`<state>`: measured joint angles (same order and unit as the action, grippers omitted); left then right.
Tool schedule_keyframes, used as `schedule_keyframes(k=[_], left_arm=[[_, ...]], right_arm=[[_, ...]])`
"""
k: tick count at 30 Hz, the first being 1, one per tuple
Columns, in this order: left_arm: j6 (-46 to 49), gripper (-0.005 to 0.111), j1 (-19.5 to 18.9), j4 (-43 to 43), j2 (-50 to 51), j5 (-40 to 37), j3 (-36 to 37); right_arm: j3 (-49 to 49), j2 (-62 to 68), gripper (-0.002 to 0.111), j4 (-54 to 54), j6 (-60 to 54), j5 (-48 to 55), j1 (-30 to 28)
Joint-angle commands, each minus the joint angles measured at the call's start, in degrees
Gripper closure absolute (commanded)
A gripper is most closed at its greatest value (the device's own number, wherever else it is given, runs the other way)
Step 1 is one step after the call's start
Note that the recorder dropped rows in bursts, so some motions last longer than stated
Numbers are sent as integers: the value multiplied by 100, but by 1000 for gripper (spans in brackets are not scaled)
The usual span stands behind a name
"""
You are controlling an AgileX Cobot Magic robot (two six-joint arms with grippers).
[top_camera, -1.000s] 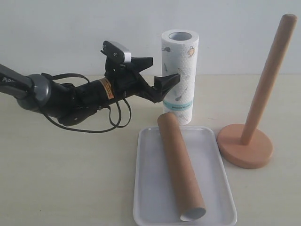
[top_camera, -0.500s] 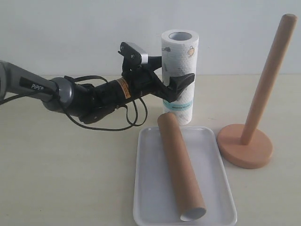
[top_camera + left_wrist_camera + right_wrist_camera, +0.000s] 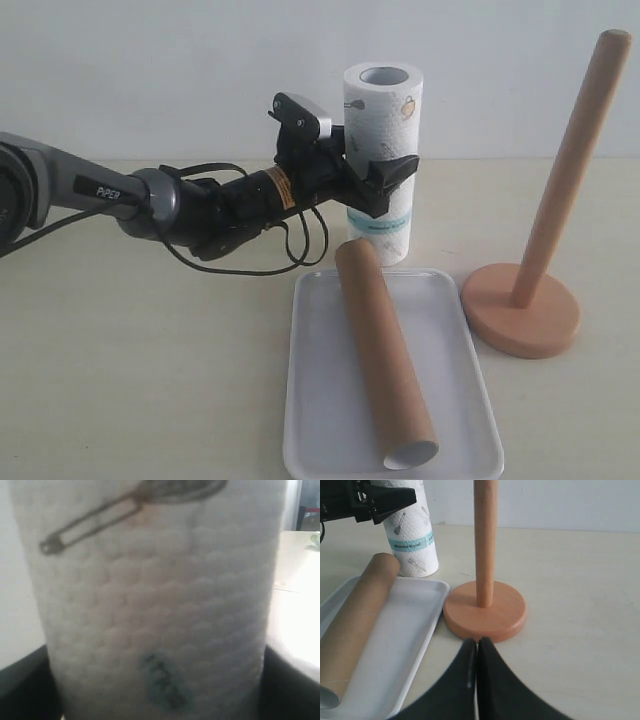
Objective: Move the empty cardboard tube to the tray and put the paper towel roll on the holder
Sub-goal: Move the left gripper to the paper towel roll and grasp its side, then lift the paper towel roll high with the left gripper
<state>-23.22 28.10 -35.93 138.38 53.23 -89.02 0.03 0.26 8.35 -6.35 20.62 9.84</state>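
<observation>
Right, the left claw point(image 3: 385, 178) has its 2 black jaws spread wide, 1 on either side of the thick white paper towel roll point(image 3: 383, 105) printed with small kitchen-utensil drawings and a teal band, at about mid-height. From the wrist view the roll fills the gap from jaw to jaw, but I cannot tell whether they are squeezing it or just flanking it. The roll stands upright on the pale table point(image 3: 150, 380), just behind the far end of the flat white rectangular plastic tray point(image 3: 320, 400). It looks soft and quilted, with a hollow core open at the top, so a firm pinch would likely dent it.

Part 1 looks done: the long plain brown cardboard tube point(image 3: 383, 350) lies lengthwise inside the tray, its pale open end toward the near rim. Part 2 is left. The light-brown wooden holder point(image 3: 520, 315), a round disc base with a tall thin dowel, stands bare just right of the tray. The roll has to be gripped, lifted above the dowel tip and threaded down. The right claw point(image 3: 474, 665) is pinched closed on nothing, held up above the table, well short of the holder's base.
</observation>
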Motion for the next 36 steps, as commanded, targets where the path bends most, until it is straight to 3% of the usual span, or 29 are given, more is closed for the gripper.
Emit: schedule_keyframes(k=[1,4,13,18,22,27,36], left_arm=[[-114,75,59,43,-7,349,-32],[-402,102,59,15,-74,399,-32],[-461,103,166,-1011,-841,-276,-32],[-631,103,245,-1153,-1401,-279,-32],[-1396,103,258,-1233,-1829,-268,-32],[-1685,103,286,-1965,-2255,-268,-32],[-1881,103,783,-2074,-2671,-215,-32]], right_arm=[[-3,-26,108,-4,1,-25,-16],[-3,-26,108,-4,1,-25,-16],[-3,-26,108,-4,1,-25,-16],[-3,-26,108,7,1,-25,-16],[-3,-26,108,7,1,-25,-16],[-3,-26,108,7,1,-25,-16],[-3,-26,108,7,1,-25,-16]])
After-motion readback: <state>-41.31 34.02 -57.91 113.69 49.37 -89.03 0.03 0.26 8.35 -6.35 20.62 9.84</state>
